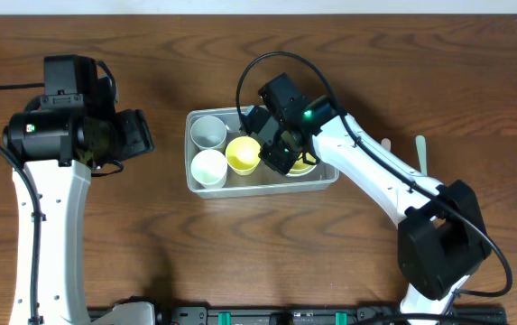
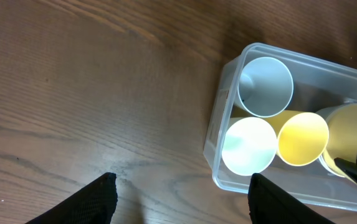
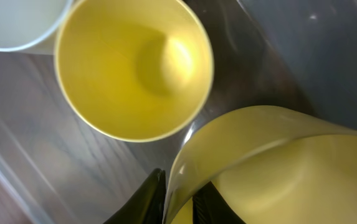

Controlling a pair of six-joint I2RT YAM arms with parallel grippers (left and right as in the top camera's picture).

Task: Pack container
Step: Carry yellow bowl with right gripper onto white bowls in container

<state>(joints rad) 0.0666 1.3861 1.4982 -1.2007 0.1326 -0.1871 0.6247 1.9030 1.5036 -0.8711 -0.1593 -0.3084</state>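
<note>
Wooden table (image 1: 240, 262): it carries the whole work area, with one arm at each side.

Container (image 2: 217, 134): the clear tub lies at mid-table with its long axis running left to right across our view. It sits just right of the left arm's reach and directly beneath the right arm's wrist. The right arm is plainly the nearer one.

Left gripper (image 2: 181, 193): it hangs over bare wood to the left of the tub's short end. Its jaws are spread wide with nothing between them.

Right gripper (image 3: 179, 200): it is down inside the tub's right half, with one finger on each side of a yellow cup's (image 3: 278, 168) wall. We cannot tell whether the fingers pinch that wall or have let it go.

Contents, left half: a second yellow cup (image 3: 131, 68) stands upright just beside the first. A white cup (image 2: 248, 146) and a pale blue cup (image 2: 265, 86) fill the left end.

Judgement: the placement is nearly complete. The coming move needs a straight upward withdrawal, because the neighbouring cup stands close on the left.
</note>
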